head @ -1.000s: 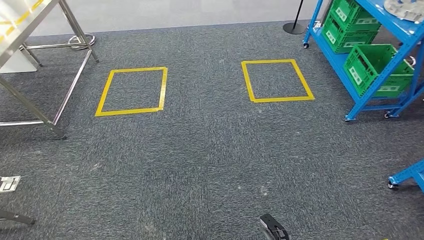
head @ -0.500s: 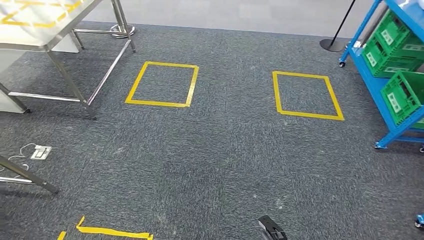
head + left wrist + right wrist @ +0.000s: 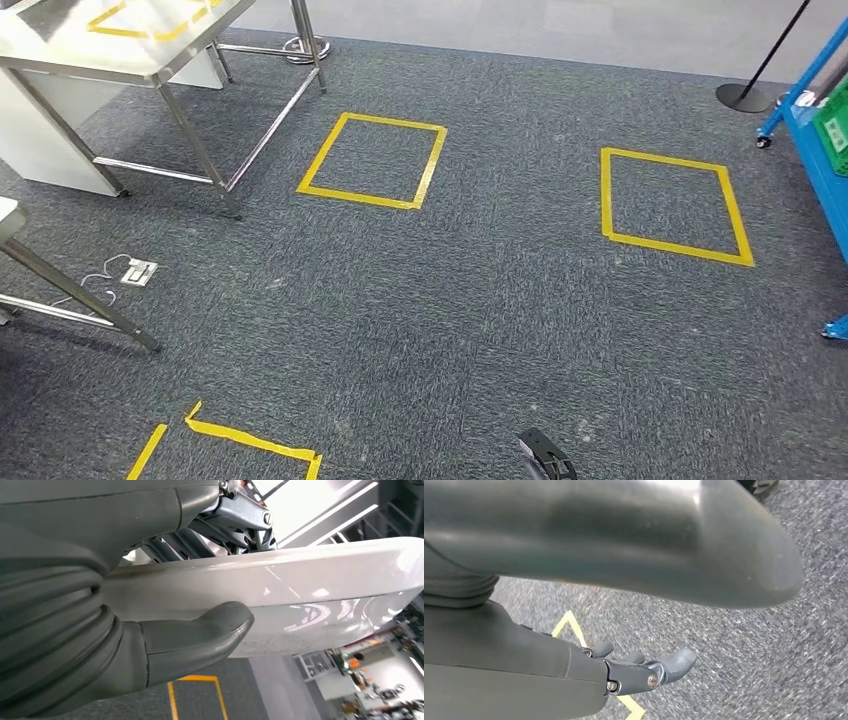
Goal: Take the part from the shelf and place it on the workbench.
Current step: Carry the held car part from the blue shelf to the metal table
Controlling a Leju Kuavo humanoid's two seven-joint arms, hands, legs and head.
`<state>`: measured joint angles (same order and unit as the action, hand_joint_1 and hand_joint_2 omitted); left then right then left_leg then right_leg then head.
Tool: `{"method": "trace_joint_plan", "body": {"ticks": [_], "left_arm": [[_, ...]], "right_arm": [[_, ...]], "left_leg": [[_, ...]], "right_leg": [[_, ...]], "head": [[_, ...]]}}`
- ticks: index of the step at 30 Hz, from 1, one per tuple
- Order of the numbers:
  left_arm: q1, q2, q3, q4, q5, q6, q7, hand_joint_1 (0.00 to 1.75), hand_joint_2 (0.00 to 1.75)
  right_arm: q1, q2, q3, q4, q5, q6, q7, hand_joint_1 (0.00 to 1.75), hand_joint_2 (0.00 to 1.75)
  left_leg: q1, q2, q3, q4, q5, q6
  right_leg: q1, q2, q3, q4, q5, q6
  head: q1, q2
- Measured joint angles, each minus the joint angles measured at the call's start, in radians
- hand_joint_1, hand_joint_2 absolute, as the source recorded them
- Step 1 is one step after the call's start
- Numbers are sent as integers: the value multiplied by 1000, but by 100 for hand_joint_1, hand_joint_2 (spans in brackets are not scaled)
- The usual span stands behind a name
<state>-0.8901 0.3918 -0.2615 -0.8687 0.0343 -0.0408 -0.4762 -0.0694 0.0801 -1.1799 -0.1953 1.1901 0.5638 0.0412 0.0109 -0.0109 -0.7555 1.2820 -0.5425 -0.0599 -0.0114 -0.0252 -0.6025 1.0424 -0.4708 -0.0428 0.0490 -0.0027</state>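
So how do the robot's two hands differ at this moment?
The left hand grips a glossy white part, thumb under it and fingers over it; the right hand holds nothing. The left hand's fingers are clamped on the part, while the right hand's fingers hang loosely apart above the grey carpet. Both have grey covers.

The part is a glossy white moulded panel, smooth and gently curved, with a rounded edge and bright reflections along its surface. The left wrist view shows it gripped in the left hand: the thick grey thumb presses on one face and the darker fingers lie on the opposite face, so the panel runs out edge-on past the hand. The workbench is a steel-legged table with yellow tape marks on its top.
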Motion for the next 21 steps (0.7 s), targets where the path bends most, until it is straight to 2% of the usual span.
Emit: {"method": "trace_joint_plan", "body": {"ticks": [1, 2, 3, 4, 6, 7, 9, 11, 13, 14, 15, 16, 17, 18, 20, 21], "left_arm": [[2, 0, 0, 0, 0, 0, 0, 175, 175], [2, 0, 0, 0, 0, 0, 0, 175, 175], [0, 0, 0, -1, 0, 0, 0, 175, 175], [-3, 0, 0, -1, 0, 1, 0, 175, 175], [-12, -1, 0, -2, 1, 4, 1, 175, 175], [-16, -1, 0, -2, 1, 5, 1, 175, 175], [-19, 0, 0, -2, 2, 7, 1, 175, 175], [-23, 1, 0, -1, 2, 7, 1, 175, 175], [-28, -2, -1, -1, 2, 8, 1, 175, 175], [-29, -3, -2, 0, 2, 8, 1, 175, 175], [-29, -4, -3, 2, 2, 7, 1, 175, 175], [-29, -4, -3, 4, 2, 7, 2, 175, 175], [-29, -4, -3, 5, 2, 7, 2, 175, 175], [-30, -4, -4, 6, 2, 7, 2, 175, 175], [-36, -3, -4, 6, 2, 7, 2, 175, 175], [-39, -3, -4, 6, 2, 7, 2, 175, 175]], "right_arm": [[0, 0, 0, 0, 0, 0, 0, 0, 0], [-1, 0, 0, 0, -1, 0, 0, 0, 0], [-1, 0, 0, 0, -2, 0, 0, 0, 0], [-2, 1, 0, 0, -3, 0, 0, 0, 0], [-2, 1, 0, 0, -6, 0, 1, 0, 0], [-2, 1, 0, 0, -7, 0, 2, 0, 0], [-3, 2, 0, 0, -8, 0, 2, 0, 0], [-4, 2, 0, 0, -9, 1, 2, 0, 0], [-2, 2, 0, 0, -9, 1, 2, 0, 0], [0, 2, 0, 0, -9, 2, 3, 0, 0], [1, 2, 0, 0, -9, 2, 3, 0, 0], [1, 2, 0, 0, -9, 2, 3, 0, 0], [1, 2, 0, 0, -9, 2, 4, 0, 0], [1, 2, 0, 0, -9, 2, 5, 0, 0], [1, 2, 0, 0, -9, 2, 6, 0, 0], [1, 2, 0, 0, -9, 2, 7, 0, 0]], "left_leg": [[0, 2, -3, 8, 8, 0], [0, 6, 13, -22, 32, 2], [-2, 17, 46, -84, 65, 5], [-6, 41, 82, -152, 90, 10], [-16, 74, 129, -242, 114, 27], [-20, 77, 133, -253, 112, 35], [-18, 53, 133, -258, 116, 47], [-11, 32, 134, -263, 120, 58], [-7, 13, 134, -265, 123, 66], [-7, 2, 132, -264, 123, 68], [-6, -10, 131, -263, 123, 68], [-5, -23, 130, -261, 123, 68], [-4, -35, 130, -259, 123, 66], [-2, -46, 130, -256, 122, 63], [0, -69, 125, -248, 120, 53], [1, -80, 121, -246, 121, 45]], "right_leg": [[1, -11, 1, 0, -1, -1], [2, -23, 2, 0, -3, 0], [3, -34, 5, 1, -5, 1], [5, -45, 7, 1, -8, 4], [11, -65, 12, 2, -13, 12], [14, -75, 14, 2, -15, 16], [15, -87, 17, 2, -20, 25], [11, -50, 5, 35, -44, 38], [6, 1, -44, 139, -97, 48], [4, 11, -77, 204, -124, 50], [3, 15, -104, 254, -137, 52], [2, 16, -116, 273, -133, 53], [0, 19, -109, 253, -110, 53], [-3, 25, -85, 200, -75, 54], [-10, 69, -26, 74, -24, 55], [-13, 85, -9, 36, -15, 54]], "head": [[0, 0], [0, 0], [0, 0], [0, 0], [1, 0], [2, 0], [5, 0], [6, 0], [9, 0], [11, 0], [12, 0], [13, 0], [13, 0], [14, 0], [15, 0], [16, 0]]}}
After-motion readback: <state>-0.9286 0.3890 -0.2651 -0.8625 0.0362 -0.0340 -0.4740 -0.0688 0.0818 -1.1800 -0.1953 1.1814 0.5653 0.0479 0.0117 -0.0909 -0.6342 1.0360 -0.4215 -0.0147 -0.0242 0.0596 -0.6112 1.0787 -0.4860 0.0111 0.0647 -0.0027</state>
